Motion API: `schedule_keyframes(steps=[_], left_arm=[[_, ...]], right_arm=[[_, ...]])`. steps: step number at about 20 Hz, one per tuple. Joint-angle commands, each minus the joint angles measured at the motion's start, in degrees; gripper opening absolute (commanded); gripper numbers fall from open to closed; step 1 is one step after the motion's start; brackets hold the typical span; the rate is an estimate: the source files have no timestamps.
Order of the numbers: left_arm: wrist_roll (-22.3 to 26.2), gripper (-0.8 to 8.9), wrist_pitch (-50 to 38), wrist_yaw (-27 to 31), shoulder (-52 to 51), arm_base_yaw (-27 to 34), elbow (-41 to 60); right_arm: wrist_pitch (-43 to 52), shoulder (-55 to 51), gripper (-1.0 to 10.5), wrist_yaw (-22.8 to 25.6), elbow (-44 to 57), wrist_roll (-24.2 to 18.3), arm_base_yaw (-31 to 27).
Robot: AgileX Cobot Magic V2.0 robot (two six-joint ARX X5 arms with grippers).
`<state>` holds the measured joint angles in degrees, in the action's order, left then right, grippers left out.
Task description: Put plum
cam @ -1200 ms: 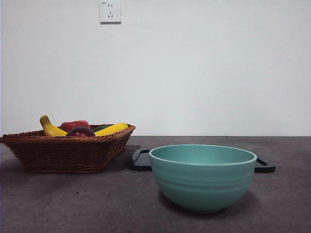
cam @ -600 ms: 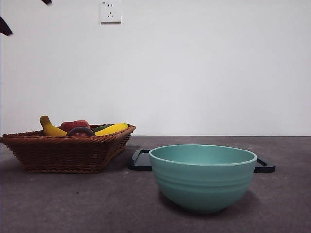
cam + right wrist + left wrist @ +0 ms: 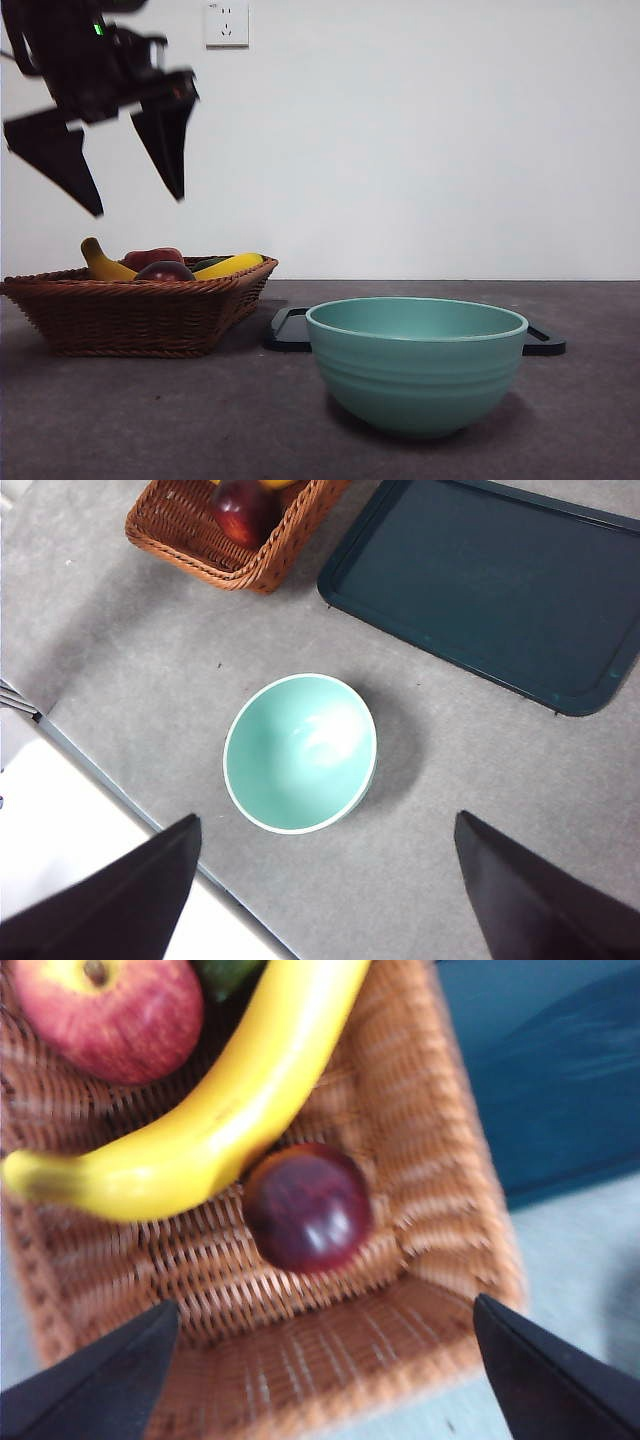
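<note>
While the plum lies in the wicker basket touching the banana, the left gripper, jaws spread wide and empty above it, should descend centred so neither jaw catches banana or basket wall; the right gripper waits, agape, high and clear of the teal bowl.

You see the left end effector, jaws apart, hanging above the wicker basket holding the plum; teal bowl near right.

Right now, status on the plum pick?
Left hand open above basket. Right hand open, high, clear of bowl. Plum in basket, touching banana.
</note>
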<state>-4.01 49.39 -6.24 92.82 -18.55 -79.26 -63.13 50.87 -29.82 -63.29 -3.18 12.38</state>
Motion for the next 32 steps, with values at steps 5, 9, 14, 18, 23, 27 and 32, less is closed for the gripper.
schedule_keyframes(steps=[5,9,14,18,23,27,32], left_arm=[[-1.68,4.68,-6.14,0.31,8.11,-0.48,-1.27],[-2.78,4.68,-8.57,0.50,10.75,-1.14,-1.27],[-3.17,4.68,-9.84,0.72,13.31,-1.81,-1.27],[-3.19,4.63,-10.01,0.94,15.15,-2.12,-1.27],[-3.15,3.64,-10.58,2.21,15.17,-2.49,-1.27],[-3.15,3.17,-9.73,2.27,15.17,-2.47,-1.27],[-3.15,2.65,-9.55,2.25,15.17,-2.49,-1.27]], right_arm=[[0.50,0.39,4.1,0.02,-1.27,-0.24,0.26],[0.50,0.39,4.1,0.04,-1.27,-0.24,0.26],[0.50,0.39,4.1,0.02,-1.27,-0.24,0.26],[0.50,0.39,4.1,0.04,-1.27,-0.24,0.26],[0.52,0.39,4.1,0.02,-1.27,-0.26,0.26],[0.52,0.39,4.1,0.02,-1.27,-0.26,0.26],[0.52,0.39,4.1,0.02,-1.27,-0.26,0.26]])
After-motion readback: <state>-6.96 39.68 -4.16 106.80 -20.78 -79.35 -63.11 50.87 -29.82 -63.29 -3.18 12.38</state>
